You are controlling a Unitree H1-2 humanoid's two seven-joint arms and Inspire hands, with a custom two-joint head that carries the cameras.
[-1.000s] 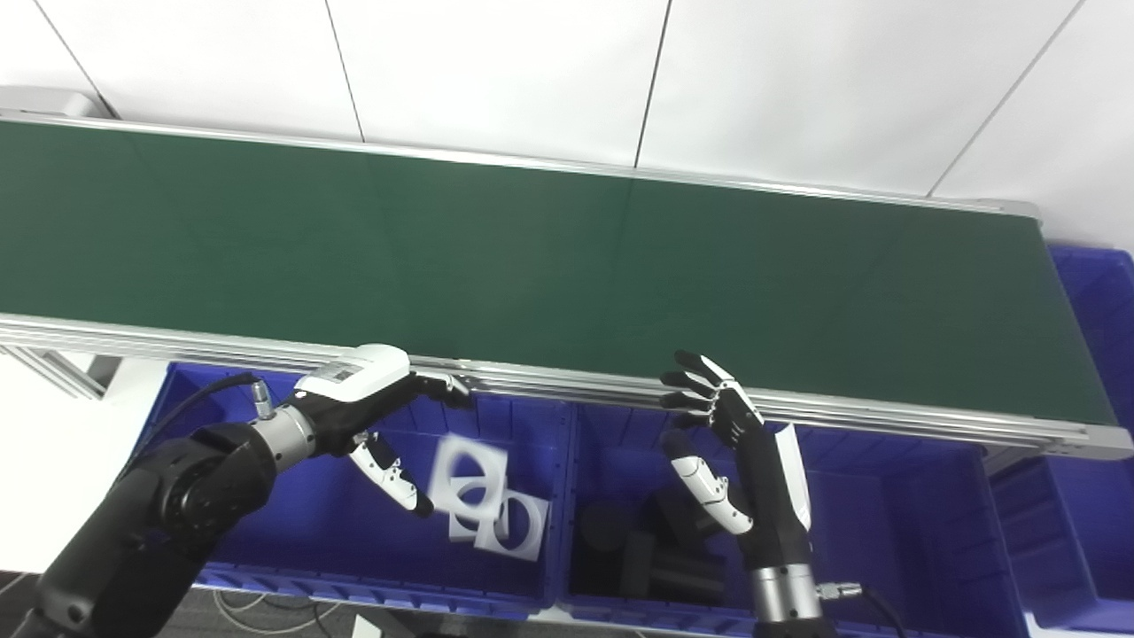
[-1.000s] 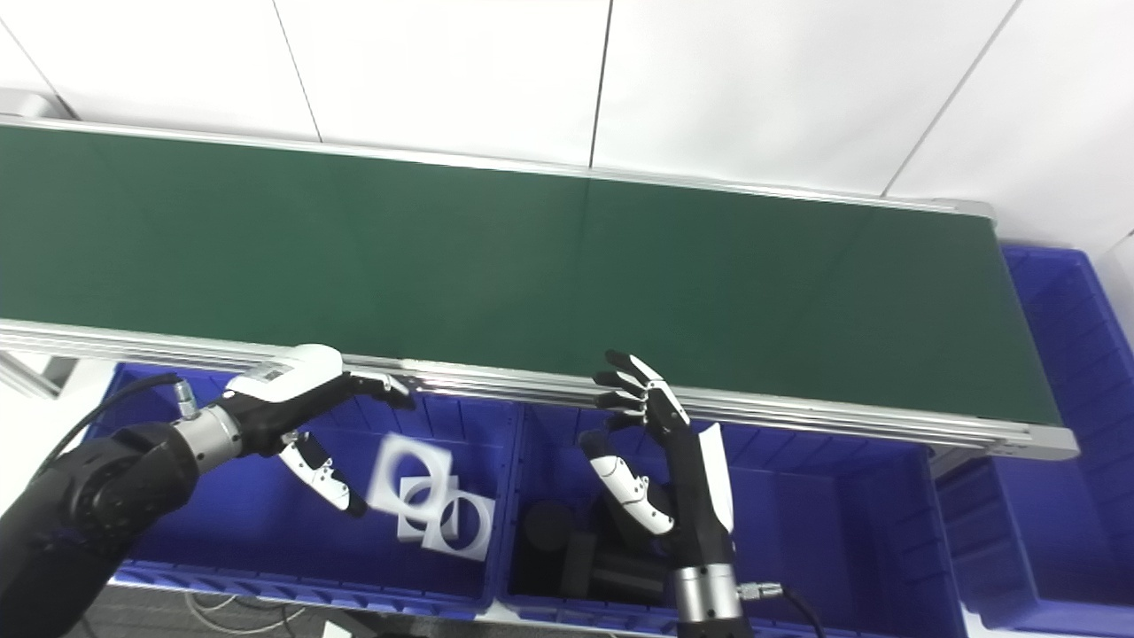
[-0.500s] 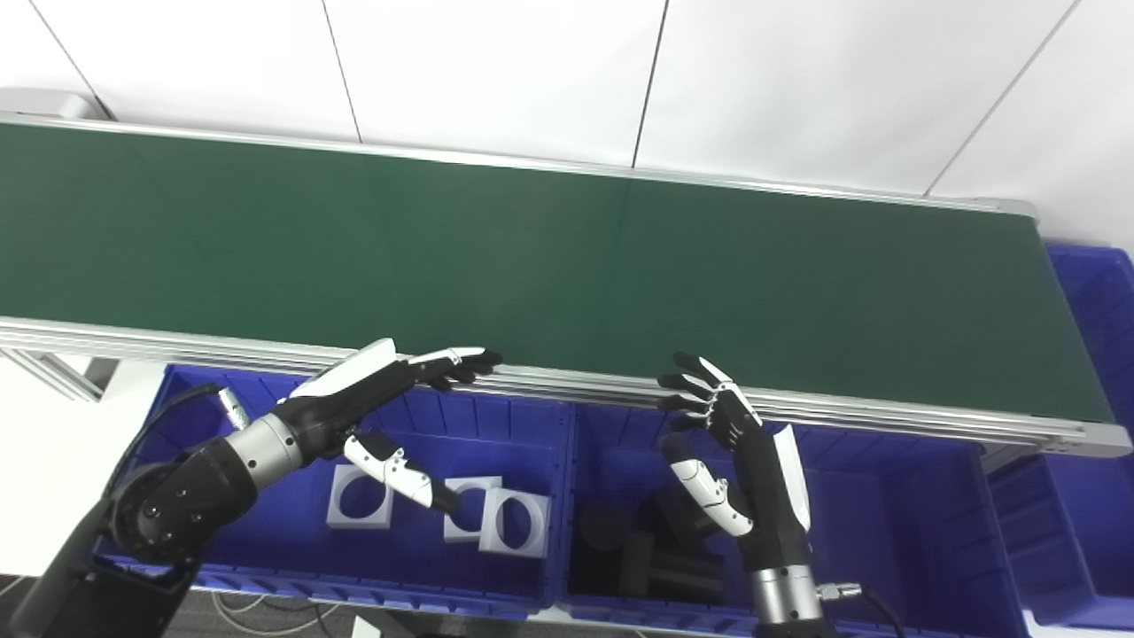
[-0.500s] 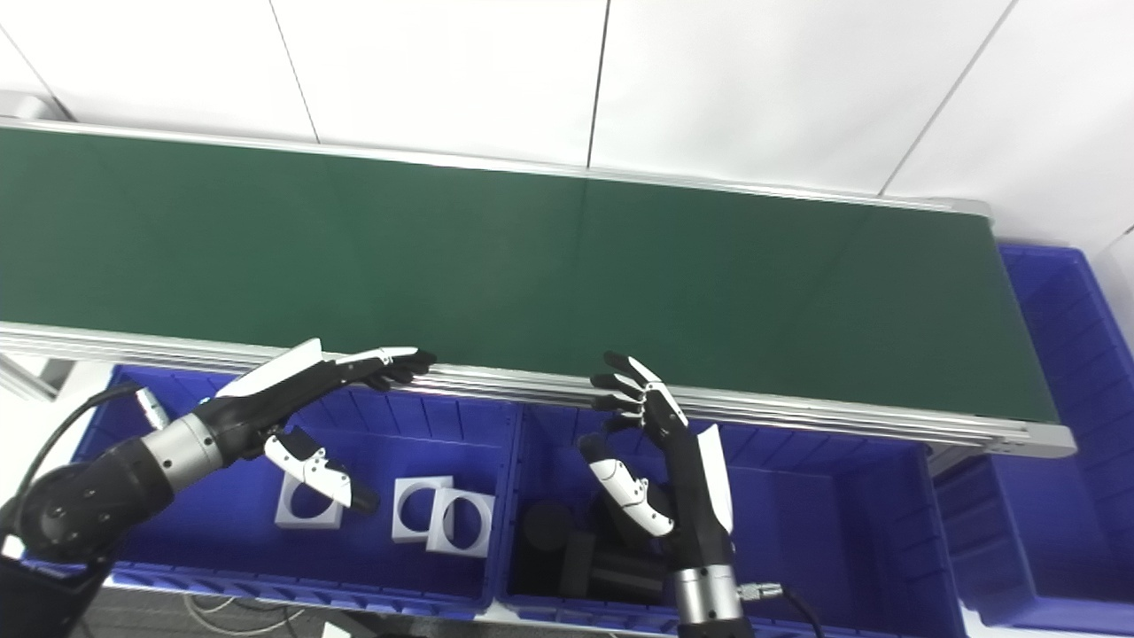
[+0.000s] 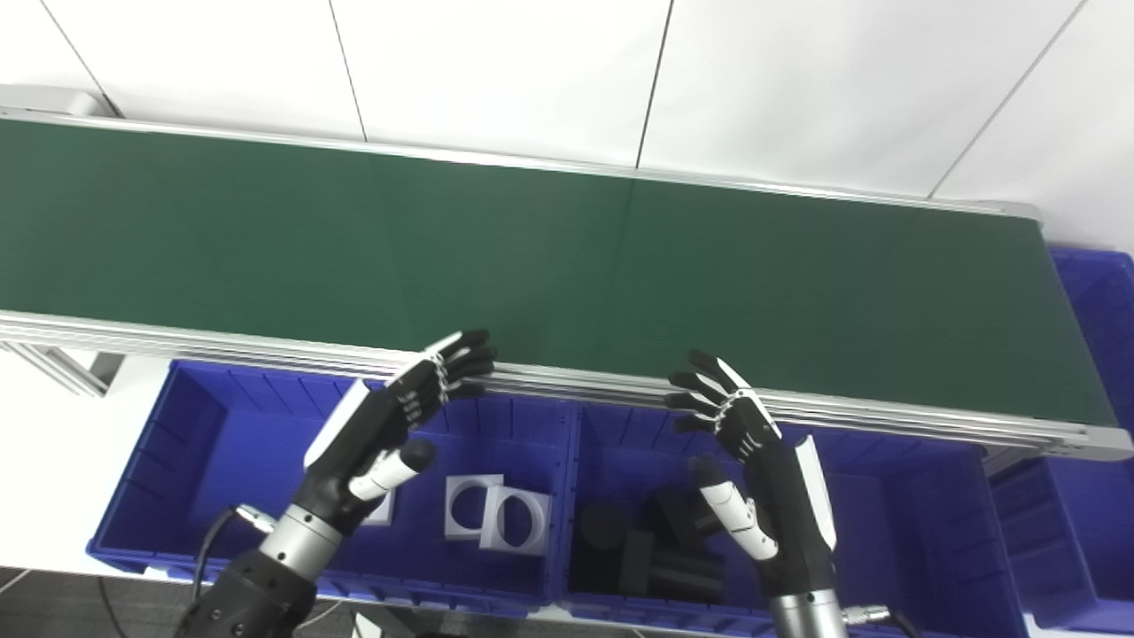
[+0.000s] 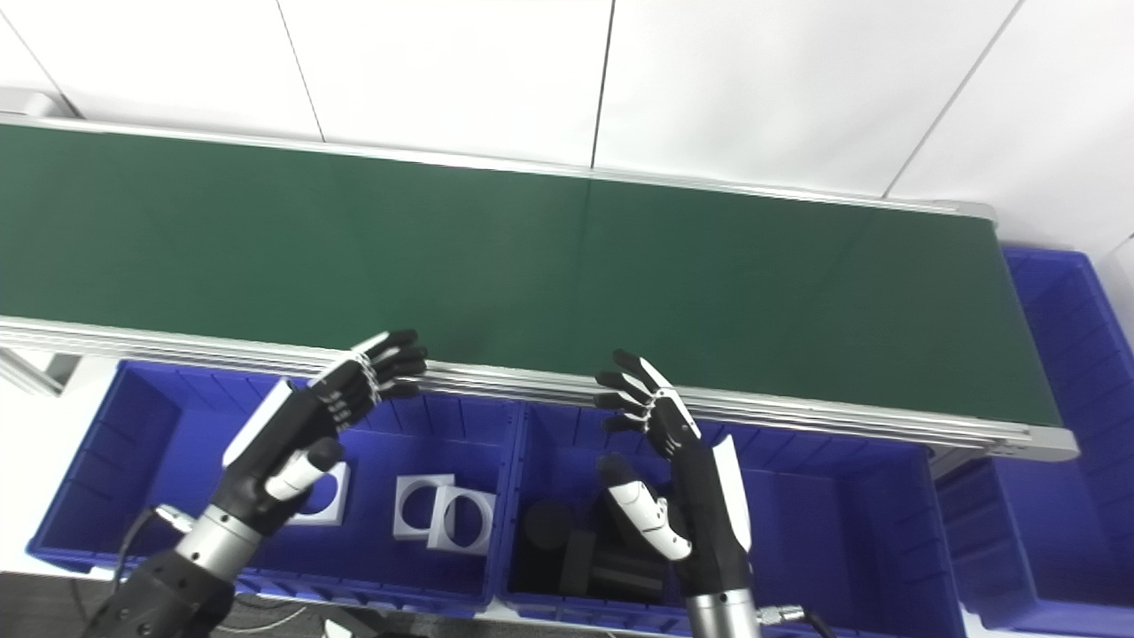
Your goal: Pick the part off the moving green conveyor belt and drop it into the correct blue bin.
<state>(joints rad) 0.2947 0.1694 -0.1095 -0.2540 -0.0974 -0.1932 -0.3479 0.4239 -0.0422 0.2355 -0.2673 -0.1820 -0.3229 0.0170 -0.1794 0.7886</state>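
Three white square parts (image 5: 496, 518) with round holes lie on the floor of the left blue bin (image 5: 190, 452), below and just right of the left hand (image 5: 390, 425); one is partly hidden behind its thumb. That hand holds nothing, fingers spread, tips at the belt's (image 5: 567, 266) near rail. A second ago a white part was tumbling beneath it; now all lie flat, and the hand has turned upright. The right hand (image 5: 753, 443), also empty and spread, hovers over the middle bin (image 5: 886, 532) of black parts (image 5: 642, 549), hardly moved.
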